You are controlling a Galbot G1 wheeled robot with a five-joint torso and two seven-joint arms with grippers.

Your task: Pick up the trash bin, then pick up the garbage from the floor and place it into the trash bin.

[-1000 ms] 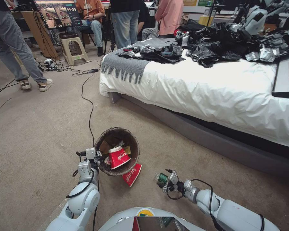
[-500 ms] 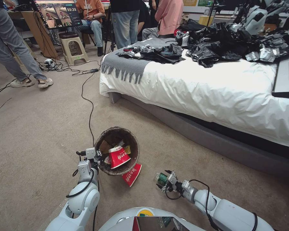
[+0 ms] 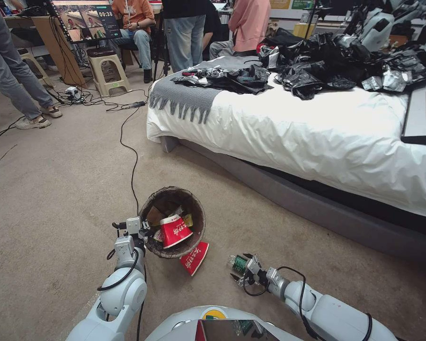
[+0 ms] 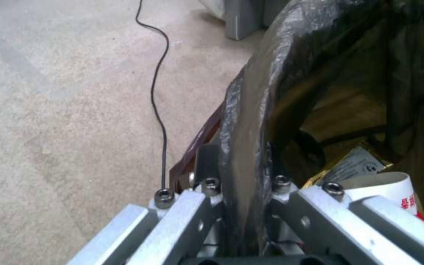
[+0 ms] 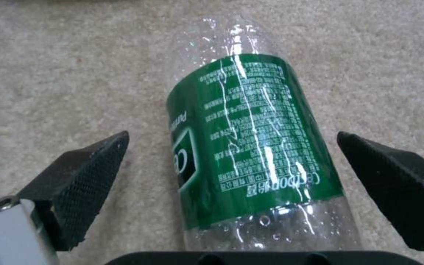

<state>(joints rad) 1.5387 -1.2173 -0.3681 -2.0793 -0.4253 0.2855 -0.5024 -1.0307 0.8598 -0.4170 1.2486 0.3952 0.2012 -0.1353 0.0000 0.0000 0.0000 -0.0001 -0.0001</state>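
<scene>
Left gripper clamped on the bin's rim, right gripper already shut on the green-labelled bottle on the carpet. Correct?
Not quite. The right wrist view shows the right gripper open, its pads apart on either side of the bottle. The left gripper does clamp the trash bin rim.

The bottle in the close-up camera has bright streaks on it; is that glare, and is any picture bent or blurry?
Right wrist view: yes, white glare streaks run along the bottle lying between the open right gripper. Head view: the bed edge bows, a wide-angle effect. Left wrist view: the left gripper, clamped on the trash bin rim, looks soft.
</scene>
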